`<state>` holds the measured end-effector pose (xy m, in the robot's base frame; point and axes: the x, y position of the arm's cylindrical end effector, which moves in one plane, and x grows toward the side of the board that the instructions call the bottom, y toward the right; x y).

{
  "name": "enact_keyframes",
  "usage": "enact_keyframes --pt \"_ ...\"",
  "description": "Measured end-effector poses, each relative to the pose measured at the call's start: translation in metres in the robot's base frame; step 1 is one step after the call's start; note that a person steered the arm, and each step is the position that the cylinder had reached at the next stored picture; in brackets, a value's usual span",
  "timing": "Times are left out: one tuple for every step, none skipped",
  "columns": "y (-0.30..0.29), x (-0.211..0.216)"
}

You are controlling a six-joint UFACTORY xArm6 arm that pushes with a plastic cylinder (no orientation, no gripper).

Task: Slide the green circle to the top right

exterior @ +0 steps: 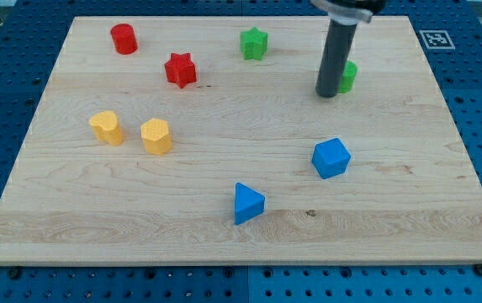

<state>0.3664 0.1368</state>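
The green circle [349, 76] stands in the board's upper right part, partly hidden behind my rod. My tip [326, 93] rests on the board at the circle's left side, touching or nearly touching it. The circle's right part shows past the rod. The board's top right corner lies up and to the right of the circle.
A green star [254, 43] sits at the top centre. A red star [180, 70] and red cylinder [124, 39] are at top left. A yellow heart [106, 128] and yellow hexagon block [156, 135] are at left. A blue cube [331, 157] and blue triangle [246, 203] lie lower down.
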Motion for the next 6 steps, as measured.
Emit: enact_keyframes --pt "0.055 -0.031" --pt "0.076 -0.052" --pt "0.059 -0.045" --pt "0.044 -0.044" --pt "0.051 -0.049" --pt "0.051 -0.049"
